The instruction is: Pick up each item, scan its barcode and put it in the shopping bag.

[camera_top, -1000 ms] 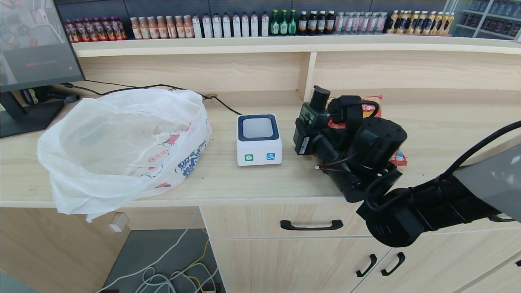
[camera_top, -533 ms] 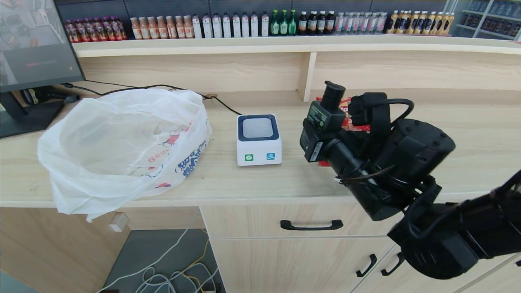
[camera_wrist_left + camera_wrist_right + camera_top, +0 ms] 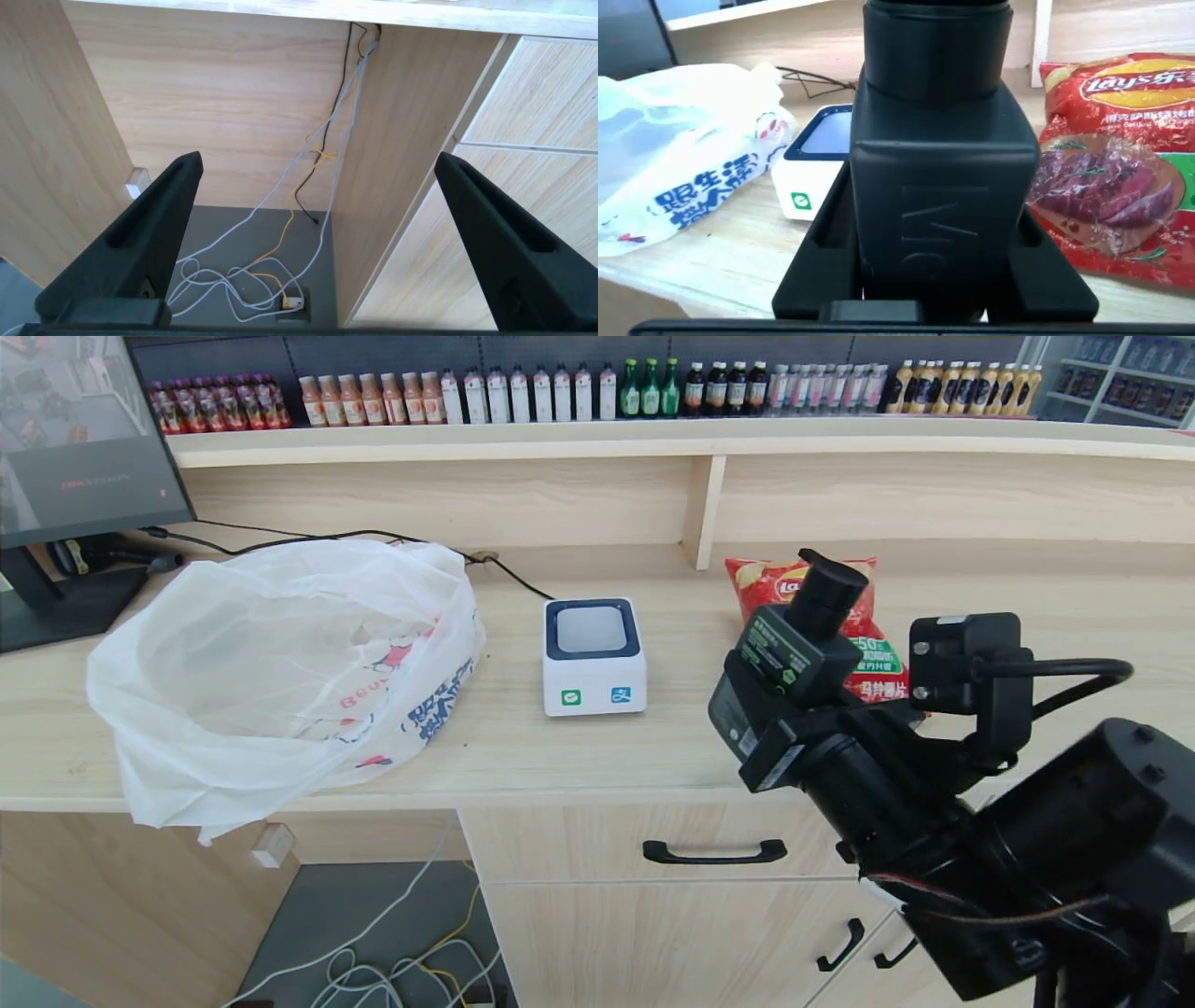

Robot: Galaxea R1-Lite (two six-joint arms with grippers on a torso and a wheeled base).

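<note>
A red chips bag (image 3: 761,581) (image 3: 1120,140) lies flat on the wooden counter (image 3: 1027,644), right of the white barcode scanner (image 3: 594,653) (image 3: 814,159). The white plastic shopping bag (image 3: 271,663) (image 3: 682,159) stands open at the counter's left. My right gripper (image 3: 826,588) (image 3: 936,56) hovers over the near end of the chips bag, partly closed, with a black object in it. My left gripper (image 3: 318,163) hangs open below the counter, facing the floor cables.
A monitor (image 3: 75,429) stands at the far left, with a black cable (image 3: 308,537) running behind the shopping bag. A raised shelf (image 3: 653,439) with several bottles runs along the back. Drawers with black handles (image 3: 714,852) sit under the counter.
My right arm has drawn back toward me and to the right, uncovering the chips bag, which stays on the counter. The shopping bag and the scanner have not moved.
</note>
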